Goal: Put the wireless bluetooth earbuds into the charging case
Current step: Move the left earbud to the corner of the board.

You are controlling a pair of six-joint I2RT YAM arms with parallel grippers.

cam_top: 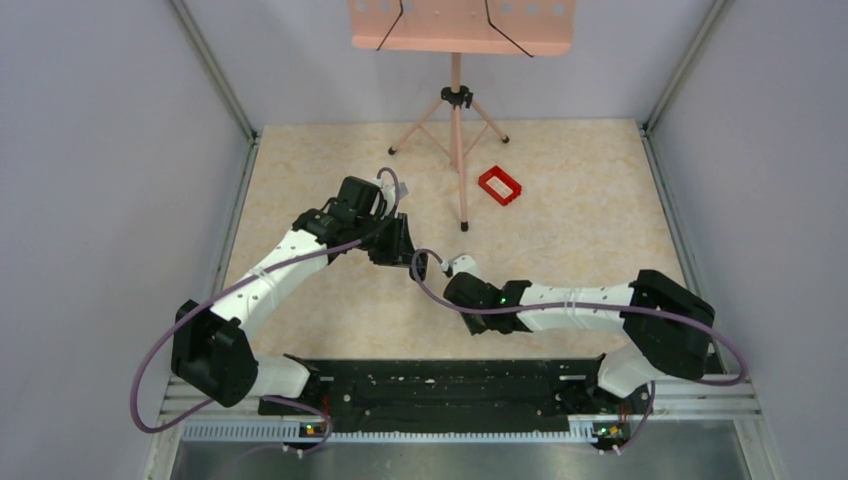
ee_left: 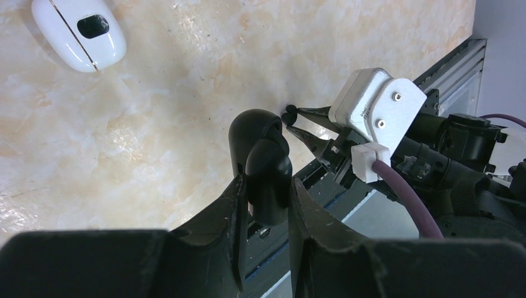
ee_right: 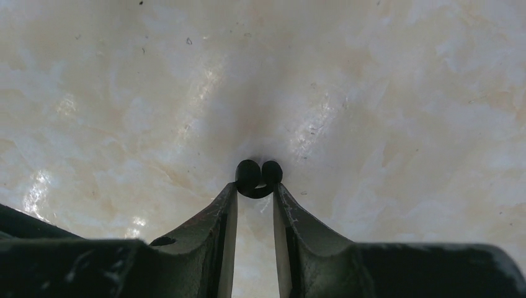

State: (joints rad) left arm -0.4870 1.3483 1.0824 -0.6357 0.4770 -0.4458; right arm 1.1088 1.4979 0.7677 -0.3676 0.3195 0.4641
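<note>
Marbled tabletop (ee_right: 384,87): tiny black earbud (ee_right: 258,176), glossy case (ee_left: 263,164)

My top camera looks down from above and behind my bases over the whole table (cam_top: 560,200), both wrist cameras stare close along their fingers (ee_right: 217,230) at it, and the left view's right side shows my right gripper (ee_left: 293,120)

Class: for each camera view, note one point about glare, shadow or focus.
Top external: even light, no hard shadows. Left wrist: sheen on the charging case. Right wrist: glare patches on the table, soft shadow around the earbud.
</note>
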